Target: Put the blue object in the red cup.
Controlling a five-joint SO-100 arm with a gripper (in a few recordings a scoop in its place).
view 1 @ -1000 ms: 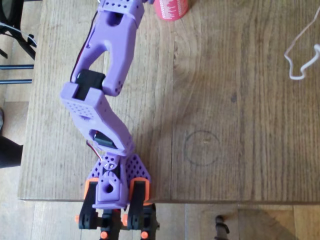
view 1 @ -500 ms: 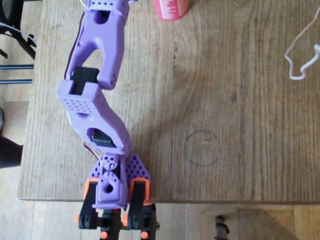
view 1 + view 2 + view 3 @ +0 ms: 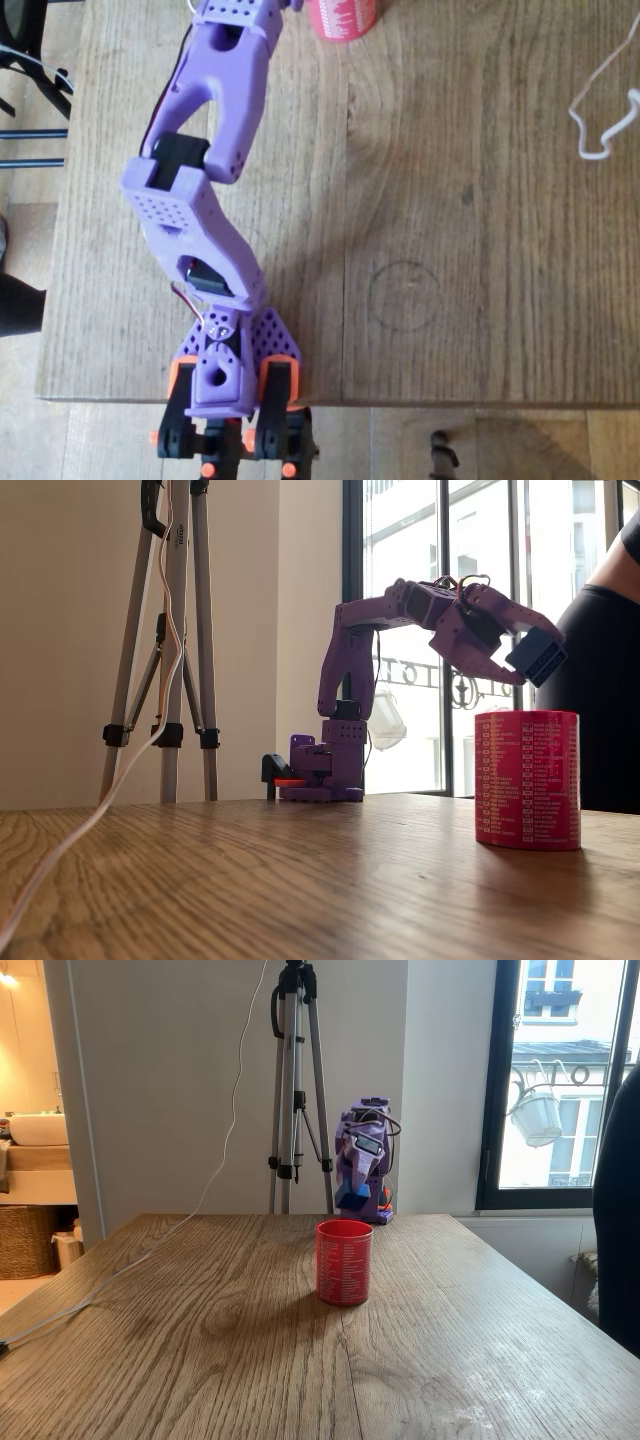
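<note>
The red cup (image 3: 527, 778) with white markings stands upright on the wooden table (image 3: 250, 880). It sits at the top edge of the overhead view (image 3: 340, 18) and mid-table in the other fixed view (image 3: 344, 1261). My purple arm (image 3: 200, 200) reaches across the table from its base (image 3: 220, 380), passing to the left of the cup in the overhead view. My gripper (image 3: 530, 662) is shut on the blue object (image 3: 538, 654), a small studded brick held tilted in the air above the cup's rim. In the other fixed view the blue object (image 3: 350, 1198) hangs just above and behind the cup.
A white cable (image 3: 600, 120) lies on the table's right side in the overhead view. A tripod (image 3: 295, 1080) stands behind the table. A person in dark clothing (image 3: 600, 680) is beside the table near the cup. A pencilled circle (image 3: 403, 296) marks the wood.
The arm's upper links swung left half a second ago and have swung back right, close to where they were a second ago. The cup has not moved.
</note>
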